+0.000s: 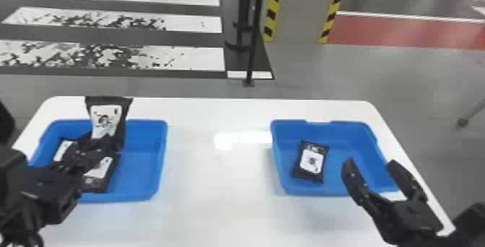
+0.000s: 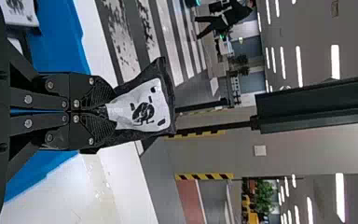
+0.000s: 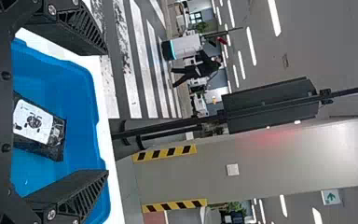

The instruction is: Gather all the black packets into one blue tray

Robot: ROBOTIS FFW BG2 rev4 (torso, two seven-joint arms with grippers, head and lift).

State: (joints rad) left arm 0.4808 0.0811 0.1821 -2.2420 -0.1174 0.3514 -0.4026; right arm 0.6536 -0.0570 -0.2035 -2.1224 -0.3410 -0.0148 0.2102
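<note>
One crinkled black packet (image 1: 105, 120) clenched by left tool (image 1: 103, 144); ribbed right tool (image 1: 371, 162) spread near smooth blue tray (image 1: 335, 185).

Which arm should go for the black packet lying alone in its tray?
Probably the right: its open black end effector is near the blue plastic tray holding that white-labelled black packet, while the left end effector already grips another packet.
</note>
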